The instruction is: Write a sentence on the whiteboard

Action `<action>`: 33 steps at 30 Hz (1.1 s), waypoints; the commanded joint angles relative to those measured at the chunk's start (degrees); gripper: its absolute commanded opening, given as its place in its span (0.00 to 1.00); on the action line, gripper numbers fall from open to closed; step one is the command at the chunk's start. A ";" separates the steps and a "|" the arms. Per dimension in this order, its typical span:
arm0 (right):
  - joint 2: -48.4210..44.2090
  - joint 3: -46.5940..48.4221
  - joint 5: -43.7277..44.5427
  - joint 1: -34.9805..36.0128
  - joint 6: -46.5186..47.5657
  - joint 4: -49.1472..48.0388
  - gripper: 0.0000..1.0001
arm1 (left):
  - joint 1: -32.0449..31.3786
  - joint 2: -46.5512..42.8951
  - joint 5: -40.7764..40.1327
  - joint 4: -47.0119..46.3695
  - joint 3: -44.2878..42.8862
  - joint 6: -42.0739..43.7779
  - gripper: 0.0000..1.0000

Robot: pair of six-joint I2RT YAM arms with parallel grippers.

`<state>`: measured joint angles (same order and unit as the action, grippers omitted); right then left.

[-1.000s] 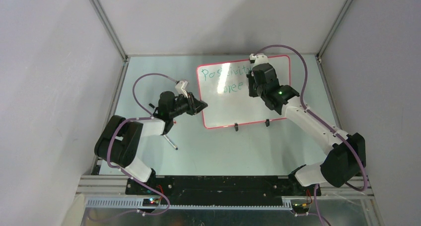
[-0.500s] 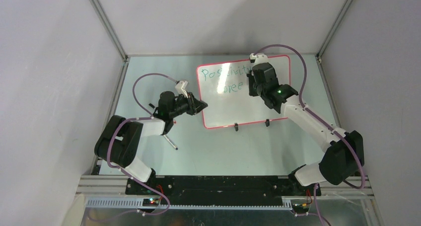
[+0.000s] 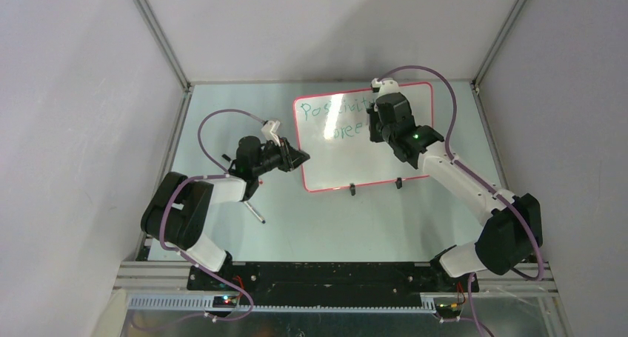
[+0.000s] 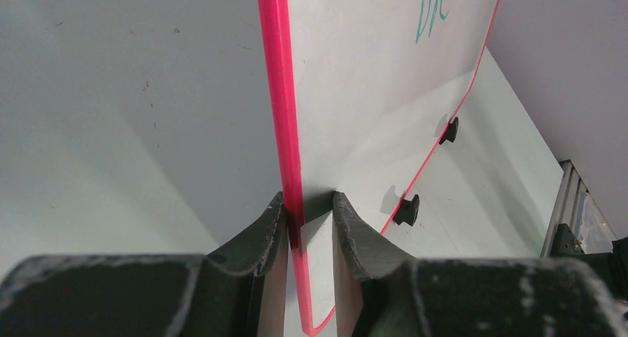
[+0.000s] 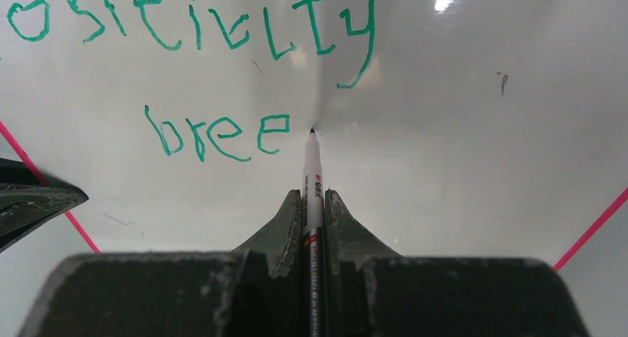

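The whiteboard (image 3: 370,163) stands on its two black feet (image 3: 352,189) toward the far middle of the pale green surface (image 3: 222,122); its writing face is turned to the near side.

The left pincer (image 4: 309,217) is clenched on the board's left edge, close to the lower corner; one finger lies on each face, with the red-pink rim between them.

The right pincer (image 5: 312,204) is clenched on a white marker (image 5: 312,170); the marker points straight out between the fingers, and its dark tip touches the board face.

The sentence (image 5: 207,70) is in green; the upper line reads "Positivity", the lower line "bree"; the marker tip sits just right of the last "e", below the "t" of the upper line. In the overhead view, glare washes out part of the upper line.
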<state>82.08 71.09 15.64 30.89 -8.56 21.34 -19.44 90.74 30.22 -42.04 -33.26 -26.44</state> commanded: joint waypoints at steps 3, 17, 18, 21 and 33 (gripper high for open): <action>0.14 0.29 -1.48 -0.14 -0.17 -1.47 0.00 | -0.84 -1.51 -1.75 -0.15 -1.37 3.01 0.24; 0.51 0.28 -1.64 -0.05 -0.46 2.73 0.00 | -0.94 -1.53 -1.79 -0.05 -1.37 3.12 0.24; 0.53 0.32 -1.46 -0.09 -0.43 2.98 0.00 | -0.99 -1.57 -1.77 -0.05 -1.42 3.13 0.24; 0.41 0.28 -0.33 -0.07 -0.49 3.23 0.00 | -0.96 -1.62 -1.79 0.03 -1.37 3.14 0.24; -1.56 0.28 0.09 -0.53 -0.75 1.63 0.00 | -1.04 -1.62 -1.83 0.13 -1.37 3.23 0.24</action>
<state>82.46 71.09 14.35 30.87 -8.60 24.40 -19.51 90.63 30.20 -41.89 -33.26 -26.41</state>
